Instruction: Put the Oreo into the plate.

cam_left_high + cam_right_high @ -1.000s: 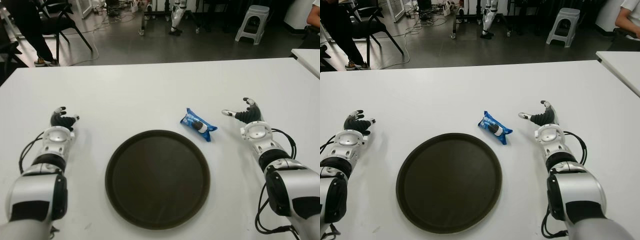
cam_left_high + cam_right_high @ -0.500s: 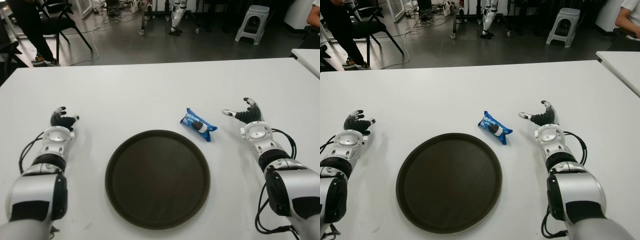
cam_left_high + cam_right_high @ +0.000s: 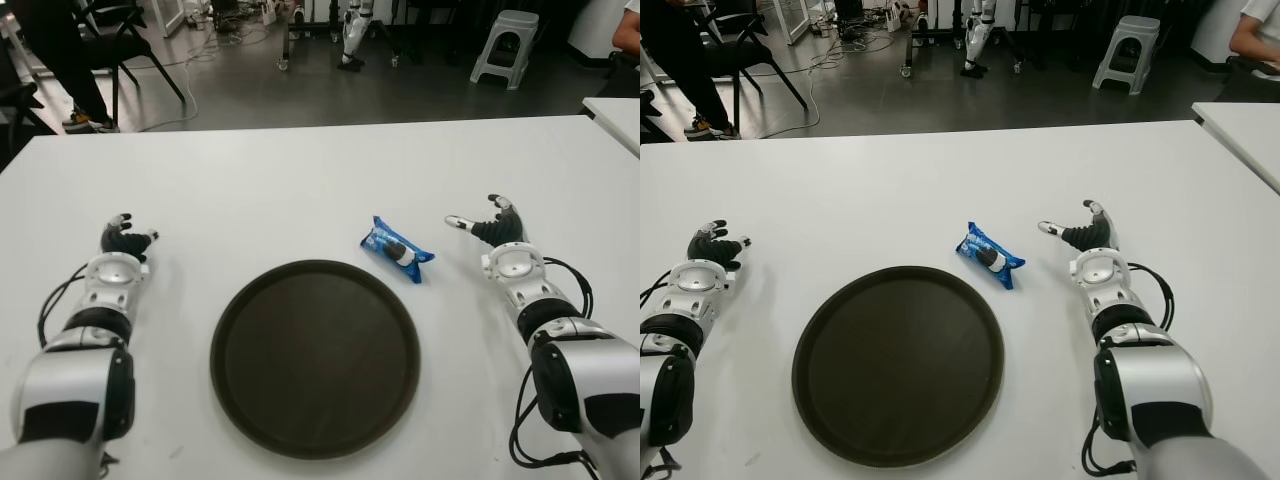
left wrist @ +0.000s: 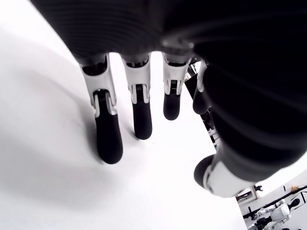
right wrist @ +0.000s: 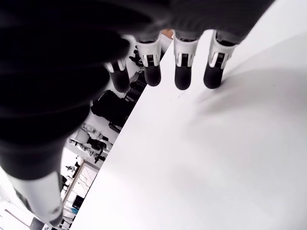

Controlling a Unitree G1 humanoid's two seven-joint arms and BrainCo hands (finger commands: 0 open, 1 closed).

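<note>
Hands — right hand (image 3: pixel 492 226), left hand (image 3: pixel 122 240) — flank plate (image 3: pixel 314 356), fingers (image 5: pixel 183 72) spread.

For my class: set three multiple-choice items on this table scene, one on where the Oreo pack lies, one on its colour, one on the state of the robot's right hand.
1. Where is the Oreo pack?
A. on the plate
B. on the table beside the plate
C. in a hand

2. What colour is the wrapper?
A. blue
B. red
C. green

3. What is the right hand doing?
A. gripping the pack
B. open, holding nothing
C. pressing the plate

Answers:
1 B, it lies off the rim toward the right hand.
2 A, the wrapper is blue.
3 B, the fingers are spread and empty.
</note>
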